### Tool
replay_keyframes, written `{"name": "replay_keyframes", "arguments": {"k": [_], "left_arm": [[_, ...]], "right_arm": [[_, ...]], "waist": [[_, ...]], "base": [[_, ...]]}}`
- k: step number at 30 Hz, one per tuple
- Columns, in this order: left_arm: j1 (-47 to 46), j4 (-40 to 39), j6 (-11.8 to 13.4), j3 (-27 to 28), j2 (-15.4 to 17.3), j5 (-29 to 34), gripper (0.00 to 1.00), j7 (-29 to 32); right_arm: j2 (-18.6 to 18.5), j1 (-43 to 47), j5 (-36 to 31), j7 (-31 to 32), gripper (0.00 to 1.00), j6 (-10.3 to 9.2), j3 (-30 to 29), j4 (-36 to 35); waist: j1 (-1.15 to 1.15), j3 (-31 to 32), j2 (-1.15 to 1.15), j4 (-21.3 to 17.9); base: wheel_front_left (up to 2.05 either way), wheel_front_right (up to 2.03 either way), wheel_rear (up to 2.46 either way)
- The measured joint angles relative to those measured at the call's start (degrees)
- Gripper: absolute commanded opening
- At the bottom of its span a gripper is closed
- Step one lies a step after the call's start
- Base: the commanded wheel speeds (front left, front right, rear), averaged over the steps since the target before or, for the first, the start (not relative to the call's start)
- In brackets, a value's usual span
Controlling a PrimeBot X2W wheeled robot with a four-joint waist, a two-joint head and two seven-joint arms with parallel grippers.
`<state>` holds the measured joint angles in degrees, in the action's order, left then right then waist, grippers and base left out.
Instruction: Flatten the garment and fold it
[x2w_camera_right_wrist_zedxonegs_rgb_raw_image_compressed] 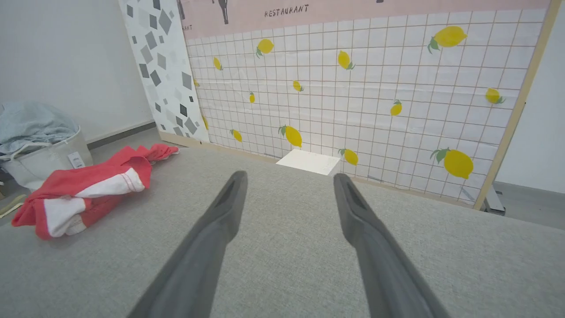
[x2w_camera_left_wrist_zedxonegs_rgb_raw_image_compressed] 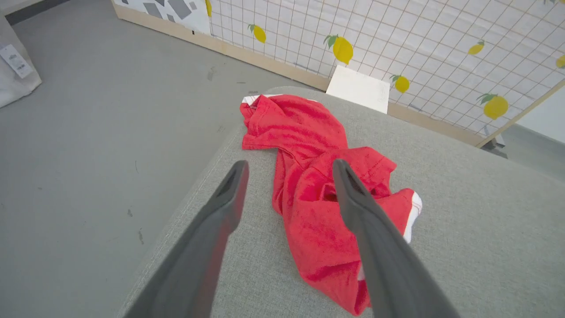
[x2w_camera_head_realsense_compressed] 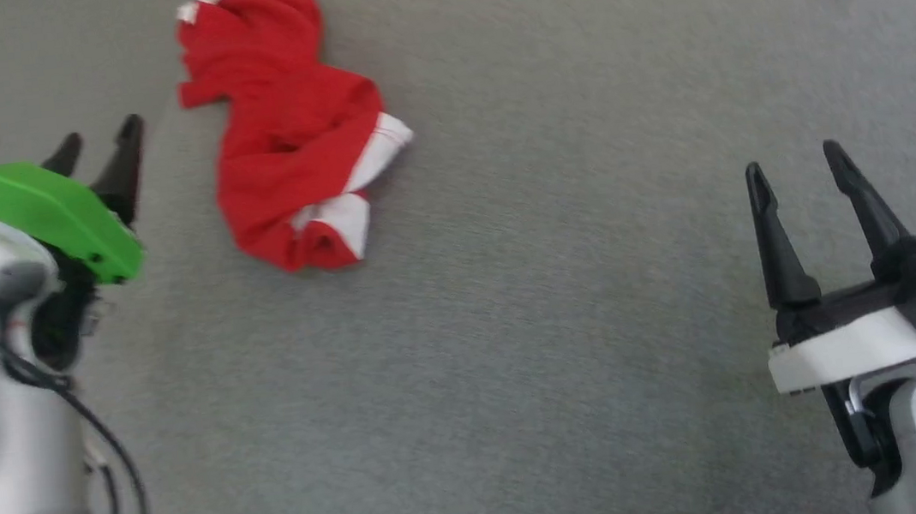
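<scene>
The garment (x2w_camera_head_realsense_compressed: 288, 130) is lying crumpled near the far left corner of the grey surface (x2w_camera_head_realsense_compressed: 566, 296) — a lemon-print wall (x2w_camera_right_wrist_zedxonegs_rgb_raw_image_compressed: 353, 88) standing beyond. Left gripper (x2w_camera_head_realsense_compressed: 102, 134) and right gripper (x2w_camera_head_realsense_compressed: 792, 159) are hovering, fingers spread, empty.

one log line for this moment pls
garment: crumpled on grey surface | left gripper: jaws open, empty, near garment | right gripper: jaws open, empty, well apart

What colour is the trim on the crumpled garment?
White trim on the bright red garment; clearest in the right wrist view.
</scene>
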<state>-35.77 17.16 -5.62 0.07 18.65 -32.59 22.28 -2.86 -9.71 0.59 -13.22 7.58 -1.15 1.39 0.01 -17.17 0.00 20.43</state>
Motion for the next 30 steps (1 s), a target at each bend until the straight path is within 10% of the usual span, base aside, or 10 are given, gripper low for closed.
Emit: {"name": "replay_keyframes", "arguments": {"k": [19, 21, 30], "left_arm": [[9.56, -7.17, 16.42, 9.58, 9.46, -9.42, 1.00, 33.51], [10.86, -9.01, 16.81, 9.77, 10.95, -9.05, 0.00, 34.30], [10.78, -8.87, 10.94, 6.93, 10.66, 5.32, 0.00, -2.04]], "right_arm": [[-0.03, -4.54, 5.63, -1.43, 1.00, 0.00, 0.11, 3.01], [-0.07, -4.53, 5.63, -1.43, 1.00, 0.00, -0.22, 3.05], [-0.07, -1.96, 5.54, -1.44, 1.00, 0.00, -1.13, 3.90]], "waist": [[-0.01, -14.11, 0.00, -19.00], [-0.01, -14.47, 0.00, -20.36], [-0.01, -10.20, 0.00, -22.34]], "base": [[0.00, 0.00, 0.00], [0.00, 0.00, 0.00], [0.00, 0.00, 0.00]]}}
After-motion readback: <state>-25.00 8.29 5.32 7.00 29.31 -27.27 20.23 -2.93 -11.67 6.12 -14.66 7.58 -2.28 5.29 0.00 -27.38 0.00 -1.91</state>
